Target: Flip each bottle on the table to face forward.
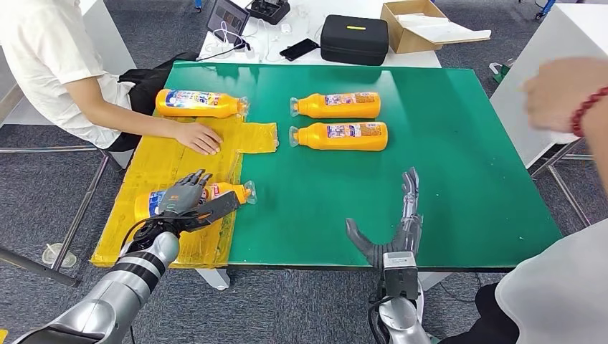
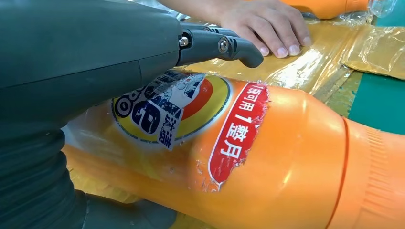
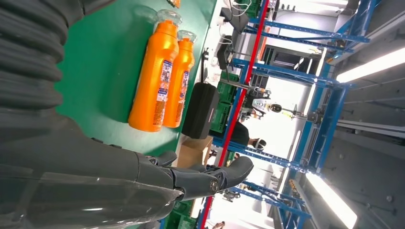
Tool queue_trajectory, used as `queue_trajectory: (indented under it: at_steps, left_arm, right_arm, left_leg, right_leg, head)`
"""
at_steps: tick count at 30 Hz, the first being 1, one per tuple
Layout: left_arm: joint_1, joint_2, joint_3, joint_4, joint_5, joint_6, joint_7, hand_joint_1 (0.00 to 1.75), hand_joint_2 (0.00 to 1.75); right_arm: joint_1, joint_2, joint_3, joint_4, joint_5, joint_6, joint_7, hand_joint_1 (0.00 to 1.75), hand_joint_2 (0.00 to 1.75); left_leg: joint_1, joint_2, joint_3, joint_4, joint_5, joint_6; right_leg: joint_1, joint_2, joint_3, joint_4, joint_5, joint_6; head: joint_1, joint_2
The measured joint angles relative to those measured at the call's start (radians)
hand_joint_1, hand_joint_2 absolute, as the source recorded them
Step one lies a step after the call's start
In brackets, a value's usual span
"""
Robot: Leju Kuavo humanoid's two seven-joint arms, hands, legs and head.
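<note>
Orange plastic bottle (image 1: 215, 193) lying on its side on crinkled yellow film (image 1: 165, 172) at the desk's (image 1: 466, 143) near left corner, torn red-and-yellow label up. Left hand (image 1: 183, 197) open over it, fingers extended. Right hand (image 1: 398, 229) empty, fingers spread.

Four bottles are laid on their sides on the worktop (image 1: 459, 143). Two are set side by side at 12 o'clock (image 1: 337, 105) (image 1: 340, 135), one at 10 o'clock (image 1: 199, 103), and one at 8 o'clock (image 1: 226, 192) on the sheet (image 1: 154, 168), under the left robot hand (image 1: 185, 197).
</note>
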Motion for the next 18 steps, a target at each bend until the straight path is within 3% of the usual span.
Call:
queue_trajectory:
  at_steps: [10,14,18]
  left_arm:
    - [-0.006,0.005,-0.018,-0.002,0.051,-0.024,-0.061,0.0,1.75]
    - [0.054,-0.002,-0.016,-0.088,0.188,0.016,-0.176,0.0,1.75]
    - [0.169,-0.018,-0.021,-0.298,0.314,0.042,-0.213,0.0,1.75]
  right_arm:
    - [-0.002,-0.001,0.0,0.0,-0.002,-0.003,0.0,0.0,0.0]
    - [0.009,-0.004,-0.002,-0.004,0.001,-0.02,0.0,0.0,1.75]
    - [0.033,-0.005,-0.013,-0.018,0.01,-0.036,-0.001,0.0,1.75]
  left_leg:
    - [0.0,0.0,0.0,0.0,0.0,0.0]
    - [0.0,0.001,-0.001,0.0,0.0,0.0]
    - [0.0,0.001,-0.003,0.0,-0.001,0.0]
  right_leg:
    - [0.0,0.0,0.0,0.0,0.0,0.0]
    - [0.0,0.0,-0.002,0.0,0.0,0.0]
    - [0.0,0.0,-0.004,0.0,0.0,0.0]
  head:
    - [0.0,0.0]
    - [0.0,0.0]
    - [0.0,0.0]
